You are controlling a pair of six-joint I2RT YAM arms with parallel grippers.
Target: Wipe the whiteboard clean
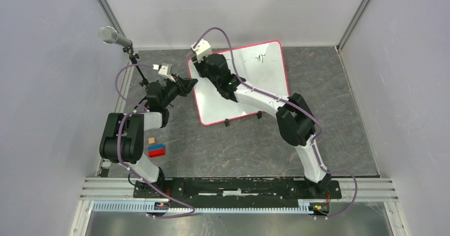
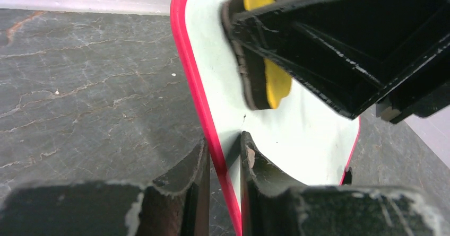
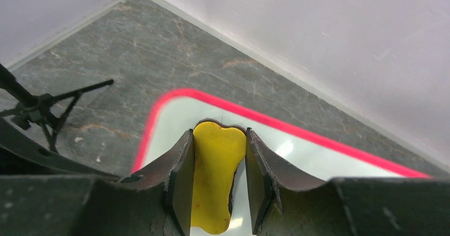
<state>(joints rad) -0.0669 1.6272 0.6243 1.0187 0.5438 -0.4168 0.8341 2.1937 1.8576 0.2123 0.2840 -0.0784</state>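
The whiteboard (image 1: pixel 254 82) is held up askew over the dark table, white with a red-pink rim and black handwriting (image 1: pixel 260 58) near its far right corner. My left gripper (image 1: pixel 192 82) is shut on the board's left edge; in the left wrist view (image 2: pixel 225 151) the rim (image 2: pixel 193 71) runs between the jaws. My right gripper (image 1: pixel 199 61) is shut on a yellow eraser (image 3: pixel 217 177) with a dark felt face. It holds the eraser on the board near the far left corner (image 3: pixel 164 101). The eraser also shows in the left wrist view (image 2: pixel 276 82).
A microphone (image 1: pixel 114 36) on a small tripod (image 3: pixel 42 108) stands at the far left. A red-and-blue block (image 1: pixel 156 150) and a small wooden cube (image 1: pixel 152 140) lie by the left arm. Two black feet (image 1: pixel 226 122) stick out of the board's near edge. Walls enclose the table.
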